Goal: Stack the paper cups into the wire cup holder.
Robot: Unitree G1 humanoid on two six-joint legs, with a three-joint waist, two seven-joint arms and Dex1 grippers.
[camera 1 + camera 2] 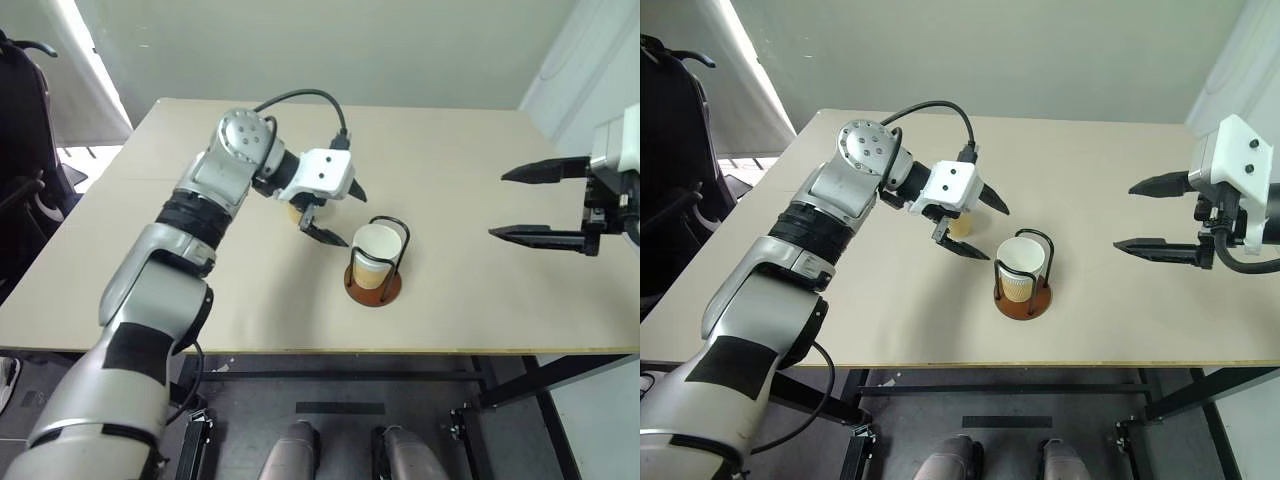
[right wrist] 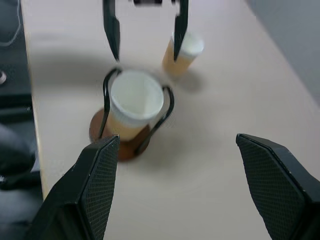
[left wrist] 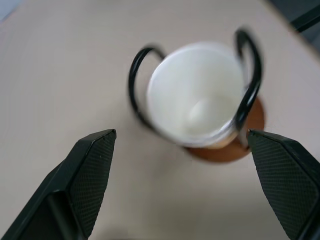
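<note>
Your left claw [image 1: 330,212] hangs with its two black fingers spread wide and nothing between them, just to the 10 o'clock side of the wire cup holder [image 1: 374,283]. The left wrist view looks straight between those parted fingers into the white inside of a cup in the holder [image 3: 197,95], so the claw reads as empty and clear of it.

The holder stands upright near the middle of the bench [image 1: 470,160], a little toward the near edge. Its reddish-brown disc rests flat, and black wire loops rise on either side of the cup, keeping it upright. At least one tan-yellow cup sits there, mouth up; whether another is nested inside cannot be told.

At about 10 o'clock from the holder, a loose paper cup [image 2: 182,52] stands on the bench, mouth up. In the head views it is mostly hidden behind your left claw. The right wrist view shows it upright and apart from the holder, with the left claw's fingers in front of it. It probably is the next cup to stack, and the left claw is the nearer one to it.

Your right claw [image 1: 1152,214] is held above the bench at 3 o'clock, well apart from the holder, fingers spread wide and empty, pointing toward the holder. It is moving, perhaps to leave the left arm free.
</note>
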